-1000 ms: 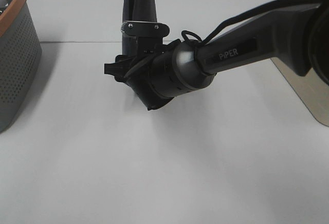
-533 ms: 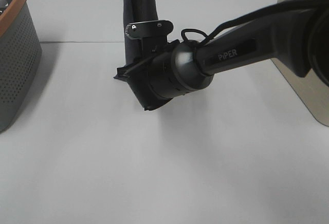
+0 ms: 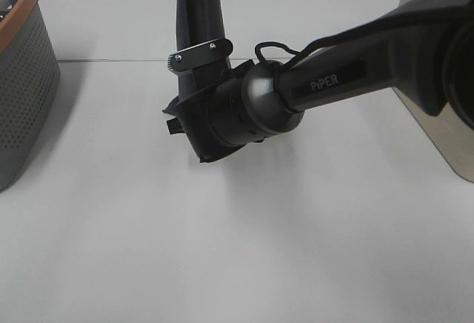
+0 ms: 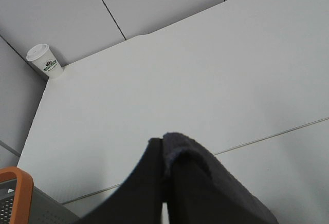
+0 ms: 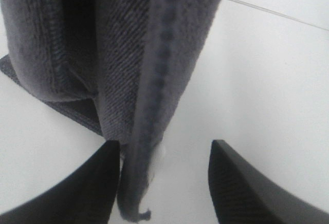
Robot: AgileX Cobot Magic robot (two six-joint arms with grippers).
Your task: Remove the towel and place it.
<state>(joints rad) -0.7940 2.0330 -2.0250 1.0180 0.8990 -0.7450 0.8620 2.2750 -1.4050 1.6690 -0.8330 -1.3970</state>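
Observation:
The dark charcoal towel (image 3: 200,19) hangs straight down as a narrow folded strip from beyond the top edge of the exterior view, and its lower end reaches the white table (image 3: 222,249). My left gripper (image 4: 157,183) is shut on the towel's top (image 4: 205,183) and holds it up; it is out of the exterior view. My right gripper (image 5: 163,147) is open, reached across the middle. Its fingers (image 5: 97,183) straddle the towel's hanging hemmed edge (image 5: 149,80) close to the table. In the exterior view the right wrist (image 3: 244,108) hides most of that gripper.
A grey perforated basket with an orange rim (image 3: 22,78) stands at the left edge, also showing in the left wrist view (image 4: 13,183). A beige basket (image 3: 437,115) stands at the right edge. A paper cup (image 4: 46,62) sits at the table's far corner.
My right wrist has rolled and shifted slightly left against the hanging towel; its fingers, which stuck out to the left, are now mostly hidden. The towel's lower end has shifted a little left.

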